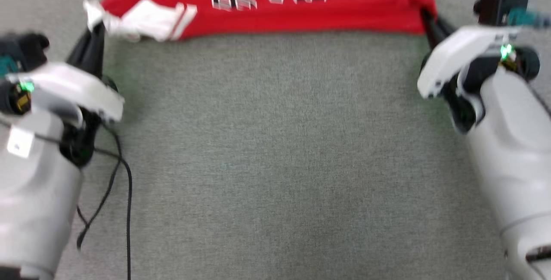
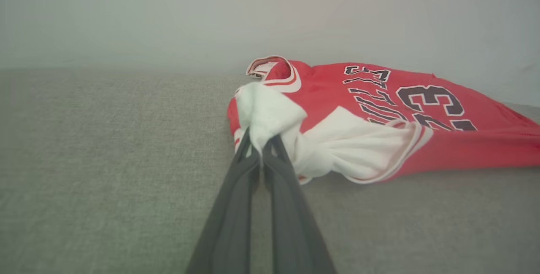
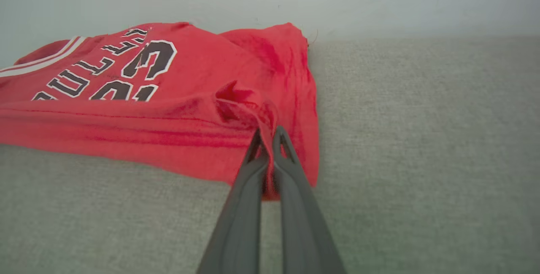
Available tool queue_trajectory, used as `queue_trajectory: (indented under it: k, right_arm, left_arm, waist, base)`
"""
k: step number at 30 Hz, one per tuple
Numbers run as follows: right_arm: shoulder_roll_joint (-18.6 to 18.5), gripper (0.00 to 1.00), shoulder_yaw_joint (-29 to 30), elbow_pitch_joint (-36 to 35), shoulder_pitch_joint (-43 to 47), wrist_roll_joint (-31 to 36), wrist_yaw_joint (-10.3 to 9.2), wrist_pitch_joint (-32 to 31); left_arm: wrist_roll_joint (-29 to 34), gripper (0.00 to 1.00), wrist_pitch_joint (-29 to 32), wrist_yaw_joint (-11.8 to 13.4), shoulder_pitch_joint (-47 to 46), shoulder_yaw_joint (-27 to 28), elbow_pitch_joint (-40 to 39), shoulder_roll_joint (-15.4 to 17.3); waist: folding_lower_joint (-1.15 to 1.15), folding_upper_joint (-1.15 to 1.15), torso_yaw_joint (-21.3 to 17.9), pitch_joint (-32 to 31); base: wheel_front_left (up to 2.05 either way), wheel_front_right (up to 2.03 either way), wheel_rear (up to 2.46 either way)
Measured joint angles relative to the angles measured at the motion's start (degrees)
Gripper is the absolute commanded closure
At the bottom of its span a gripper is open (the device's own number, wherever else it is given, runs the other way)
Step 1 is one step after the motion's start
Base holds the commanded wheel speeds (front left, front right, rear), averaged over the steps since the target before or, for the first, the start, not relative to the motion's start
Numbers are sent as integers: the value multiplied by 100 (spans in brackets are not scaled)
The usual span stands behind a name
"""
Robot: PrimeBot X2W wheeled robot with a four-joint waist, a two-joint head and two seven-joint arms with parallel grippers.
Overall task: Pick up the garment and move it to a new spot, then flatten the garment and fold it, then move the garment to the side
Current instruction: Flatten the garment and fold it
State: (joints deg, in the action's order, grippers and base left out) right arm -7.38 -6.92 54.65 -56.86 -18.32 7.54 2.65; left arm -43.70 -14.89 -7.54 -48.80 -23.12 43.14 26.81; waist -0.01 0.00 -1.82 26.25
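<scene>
- Shirt [image 1: 301,17]: red, with white sleeves and black, white-outlined lettering and numbers on the front. It lies front up along the far edge of the grey cloth-covered surface [image 1: 267,150]. The head view cuts off its upper part.
- In the left wrist view the shirt [image 2: 358,97] lies close to the pale wall [image 2: 253,12] that rises behind the surface. The striped neck trim is at its far end.
- Left gripper [image 1: 97,30]: at the far left of the surface, fingers pressed together and clamped on the bunched white sleeve [image 1: 146,21]. The left wrist view confirms this: the left gripper [image 2: 259,139] has white cloth of the sleeve [image 2: 270,109] pinched between its tips.
- Right gripper [image 1: 426,17]: at the far right of the surface, at the red corner of the shirt. In the right wrist view the right gripper [image 3: 268,135] has its fingers together, clamped on a raised fold of the red shirt [image 3: 168,97] near its edge.
- The near edge of the shirt runs straight between the two grippers.
- A black cable [image 1: 125,176] hangs beside the left arm.
</scene>
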Motion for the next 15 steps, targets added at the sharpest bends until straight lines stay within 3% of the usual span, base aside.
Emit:
queue_trajectory:
  k: [8,15]
  right_arm:
    - [-376,100,-492,-657,1506,-615,0,102]
    - [-635,100,-642,-1388,2722,-847,1,23]
  left_arm:
    - [162,100,-1,5,1663,456,-759,-165]
    - [242,100,-1,179,2941,537,-1232,-229]
  waist:
    - [-1,0,94,-741]
    - [-1,0,163,-1358]
  base:
    - [0,0,0]
    - [0,0,0]
